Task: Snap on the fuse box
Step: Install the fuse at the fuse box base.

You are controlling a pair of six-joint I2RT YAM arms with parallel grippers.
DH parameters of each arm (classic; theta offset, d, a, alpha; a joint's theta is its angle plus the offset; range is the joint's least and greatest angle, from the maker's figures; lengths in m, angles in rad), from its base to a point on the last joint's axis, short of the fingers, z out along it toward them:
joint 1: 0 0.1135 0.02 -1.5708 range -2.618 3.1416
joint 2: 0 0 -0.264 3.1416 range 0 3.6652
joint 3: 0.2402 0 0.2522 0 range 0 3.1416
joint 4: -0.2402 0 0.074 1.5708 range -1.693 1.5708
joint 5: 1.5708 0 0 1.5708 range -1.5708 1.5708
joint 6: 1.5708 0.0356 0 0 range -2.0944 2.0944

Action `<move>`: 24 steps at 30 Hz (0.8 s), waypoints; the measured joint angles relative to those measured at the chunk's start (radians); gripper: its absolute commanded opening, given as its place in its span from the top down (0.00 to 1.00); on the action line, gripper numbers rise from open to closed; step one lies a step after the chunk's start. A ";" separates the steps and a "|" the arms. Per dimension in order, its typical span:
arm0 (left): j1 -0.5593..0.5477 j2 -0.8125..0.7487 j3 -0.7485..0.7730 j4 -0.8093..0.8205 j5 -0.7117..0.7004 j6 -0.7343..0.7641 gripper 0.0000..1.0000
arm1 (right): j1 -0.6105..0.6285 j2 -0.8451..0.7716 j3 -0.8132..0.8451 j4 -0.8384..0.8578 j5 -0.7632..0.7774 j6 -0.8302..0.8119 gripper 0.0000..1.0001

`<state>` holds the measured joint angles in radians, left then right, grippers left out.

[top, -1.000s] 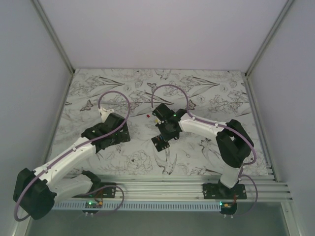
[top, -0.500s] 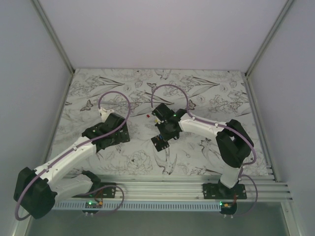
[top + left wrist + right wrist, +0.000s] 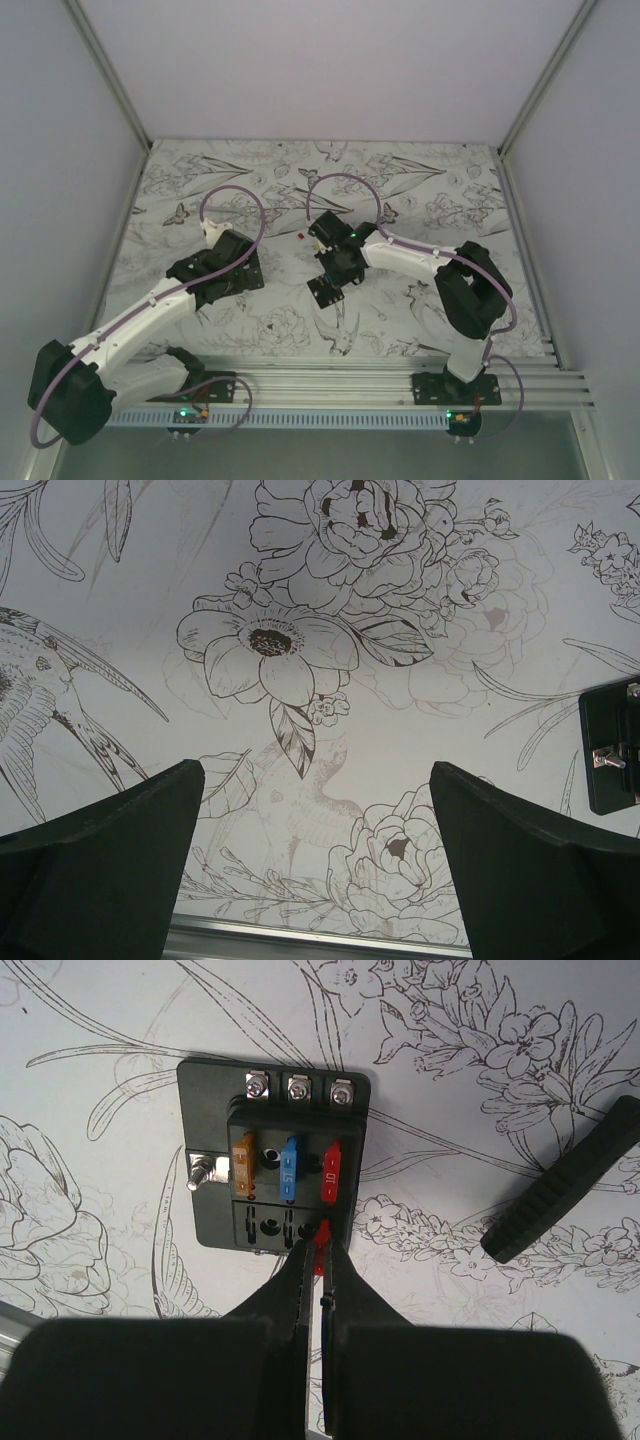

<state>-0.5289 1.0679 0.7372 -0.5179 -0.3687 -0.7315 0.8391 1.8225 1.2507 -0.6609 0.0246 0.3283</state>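
The fuse box (image 3: pixel 210 1100) is a flat black block lying on the flowered table, also seen in the top view (image 3: pixel 326 290) and at the right edge of the left wrist view (image 3: pixel 610 745). An orange fuse (image 3: pixel 244 1158), a blue fuse (image 3: pixel 290 1165) and a red fuse (image 3: pixel 331 1170) sit in its upper row. My right gripper (image 3: pixel 317 1245) is shut on a small red fuse (image 3: pixel 322 1235), whose tip is at the box's lower right slot. My left gripper (image 3: pixel 315 780) is open over bare table to the left of the box, with nothing between its fingers.
A thin black ribbed finger of my left gripper is held slanted above the table beside the fuse box. A tiny red piece (image 3: pixel 301 236) lies on the table behind the box. A metal rail (image 3: pixel 300 942) runs along the table's near edge.
The right gripper has hardly moved over the fuse box. The left arm has not moved.
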 measured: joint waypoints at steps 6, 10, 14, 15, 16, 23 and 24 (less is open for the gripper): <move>0.000 0.000 0.000 0.000 0.000 0.000 0.00 | 0.000 0.001 0.000 0.000 0.000 0.000 1.00; 0.000 0.000 0.000 0.000 0.000 0.000 0.00 | 0.000 0.002 -0.002 0.003 0.000 0.000 1.00; 0.000 0.000 0.000 -0.001 0.000 0.000 0.00 | -0.001 0.002 -0.008 0.012 0.001 0.001 1.00; 0.001 0.000 0.000 -0.002 0.000 0.000 0.00 | -0.002 0.001 -0.011 0.016 0.000 0.001 1.00; 0.001 0.000 0.000 -0.002 0.000 0.000 0.00 | -0.004 -0.002 -0.016 0.021 -0.001 0.002 1.00; 0.001 0.000 0.000 -0.003 0.000 0.000 0.00 | -0.035 -0.052 -0.102 0.109 -0.040 0.023 1.00; 0.001 0.000 0.000 -0.004 0.000 0.000 0.00 | -0.038 -0.058 -0.111 0.119 -0.044 0.024 1.00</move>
<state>-0.5282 1.0679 0.7372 -0.5217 -0.3687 -0.7319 0.8009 1.7649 1.1397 -0.5419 -0.0193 0.3527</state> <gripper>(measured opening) 0.997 0.026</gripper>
